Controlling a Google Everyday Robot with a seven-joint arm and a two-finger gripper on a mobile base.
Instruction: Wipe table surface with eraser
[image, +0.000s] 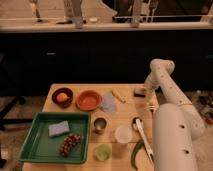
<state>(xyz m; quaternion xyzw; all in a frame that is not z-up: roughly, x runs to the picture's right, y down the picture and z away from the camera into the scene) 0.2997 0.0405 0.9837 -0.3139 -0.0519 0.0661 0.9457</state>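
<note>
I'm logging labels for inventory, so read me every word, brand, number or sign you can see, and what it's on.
None: no readable text or sign shows on the green tray, the eraser or the table surface.
The claw, beside the eraser near the table's far right edge, shows no marking either.

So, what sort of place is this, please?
Probably a lab or office kitchen: a wooden table set with an orange bowl and a green tray, a long counter behind. The gripper hangs by the eraser at the table's far right.

Green tray, orange plate, tan plank-grained table surface.
</note>
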